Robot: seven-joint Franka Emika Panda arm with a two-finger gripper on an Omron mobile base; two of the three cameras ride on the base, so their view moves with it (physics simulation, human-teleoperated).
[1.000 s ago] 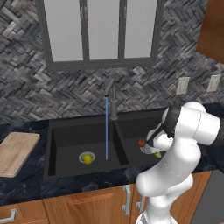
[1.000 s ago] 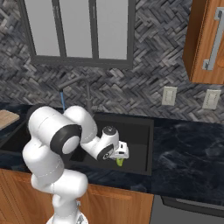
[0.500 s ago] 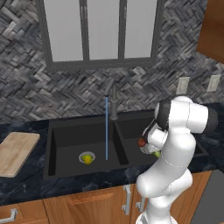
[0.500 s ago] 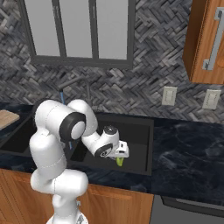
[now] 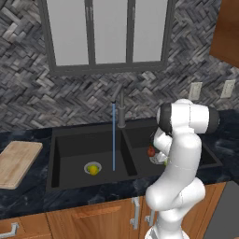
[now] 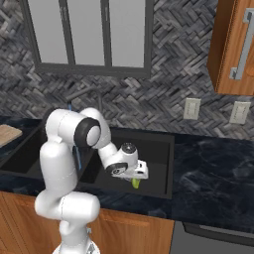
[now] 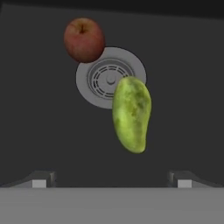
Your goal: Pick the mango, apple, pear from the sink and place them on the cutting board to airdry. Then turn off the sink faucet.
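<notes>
Matte black sink (image 7: 39, 131) holds round apple (image 7: 84, 39), oblong mango (image 7: 131, 114).

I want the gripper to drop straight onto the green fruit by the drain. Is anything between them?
Nothing visible. In the hand view the open gripper faces the green fruit with bare sink floor between; the apple lies beyond, across the drain.

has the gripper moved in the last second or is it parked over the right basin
Parked over the right basin. The open gripper sits at about the same spot against the sink rim; only the arm's upper joints have swung.
</notes>
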